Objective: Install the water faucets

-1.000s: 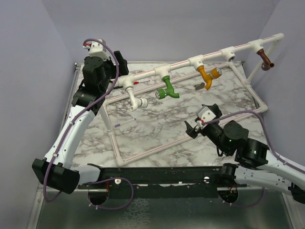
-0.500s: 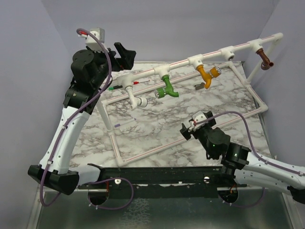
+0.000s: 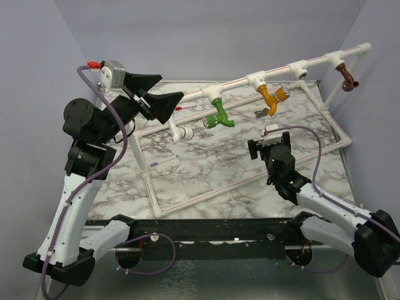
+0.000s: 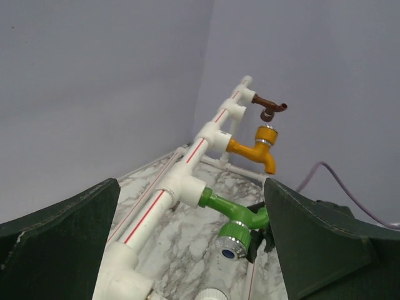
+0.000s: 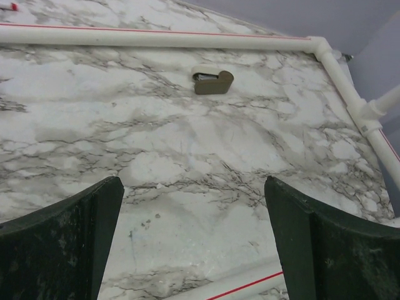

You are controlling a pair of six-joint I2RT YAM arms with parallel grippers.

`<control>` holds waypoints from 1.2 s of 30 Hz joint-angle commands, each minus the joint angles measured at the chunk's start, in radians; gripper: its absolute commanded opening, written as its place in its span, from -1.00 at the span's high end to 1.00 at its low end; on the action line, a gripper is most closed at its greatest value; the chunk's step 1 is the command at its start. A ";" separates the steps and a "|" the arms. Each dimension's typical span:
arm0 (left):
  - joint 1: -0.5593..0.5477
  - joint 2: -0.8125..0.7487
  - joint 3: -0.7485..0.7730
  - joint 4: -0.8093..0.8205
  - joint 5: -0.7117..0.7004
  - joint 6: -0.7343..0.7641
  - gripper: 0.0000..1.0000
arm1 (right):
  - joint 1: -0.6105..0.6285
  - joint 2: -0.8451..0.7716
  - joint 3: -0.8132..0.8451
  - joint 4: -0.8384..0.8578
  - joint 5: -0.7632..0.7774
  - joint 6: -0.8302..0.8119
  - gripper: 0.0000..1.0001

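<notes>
Top external view: white faucet point(image 3: 181, 132), green faucet point(image 3: 220, 117), orange-yellow faucet point(image 3: 270, 99) and brown faucet point(image 3: 348, 80) hang from the raised pipe point(image 3: 237, 84), apparently installed. Left gripper point(image 3: 174, 102) and right gripper point(image 3: 269, 144) are open and empty; little seems left.

The middle of the marble worktop point(image 3: 206, 162), inside the flat pipe frame point(image 3: 206, 192), lies bare and open to pass over. Only a small metal piece point(image 5: 212, 82) lies there, toward the far right, and a thin pen-like tool at the left. Along the far edge a raised pipe rail point(image 3: 236, 85) bars the way. From it hang the white faucet point(image 3: 181, 132), green faucet point(image 3: 220, 117), orange-yellow faucet point(image 3: 270, 98) and brown faucet point(image 3: 348, 79), with gaps between the spouts. The left gripper point(image 3: 172, 106), jaws spread, hangs by the rail's left end. The right gripper point(image 3: 267, 145), jaws wide, hovers over the right half.
</notes>
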 commanded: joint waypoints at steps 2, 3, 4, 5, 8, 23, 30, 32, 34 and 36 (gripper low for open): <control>-0.005 -0.105 -0.165 0.127 0.157 0.003 -0.98 | -0.133 0.065 -0.107 0.299 -0.007 0.070 -1.00; -0.006 -0.128 -0.196 0.145 0.155 -0.002 -0.98 | -0.168 0.066 -0.140 0.359 -0.018 0.080 -1.00; -0.009 -0.147 -0.221 0.158 0.150 -0.007 -0.98 | -0.210 0.073 -0.163 0.402 -0.035 0.098 -1.00; -0.015 -0.163 -0.248 0.170 0.143 -0.008 -0.98 | -0.251 0.086 -0.176 0.423 -0.061 0.114 -1.00; -0.046 -0.188 -0.311 0.195 0.121 0.006 -0.98 | -0.330 0.176 -0.196 0.507 -0.090 0.126 -1.00; -0.141 -0.230 -0.447 0.192 0.056 0.087 -0.98 | -0.453 0.625 -0.235 1.029 -0.317 0.074 -1.00; -0.147 -0.246 -0.465 0.202 0.058 0.077 -0.98 | -0.484 0.654 -0.243 1.028 -0.371 0.093 -1.00; -0.149 -0.252 -0.472 0.206 0.059 0.078 -0.98 | -0.485 0.679 -0.253 1.090 -0.369 0.081 -1.00; -0.154 -0.261 -0.478 0.205 0.051 0.084 -0.98 | -0.485 0.644 -0.230 0.991 -0.362 0.099 -1.00; -0.157 -0.275 -0.486 0.208 0.041 0.090 -0.98 | -0.489 0.675 -0.219 1.025 -0.346 0.109 -1.00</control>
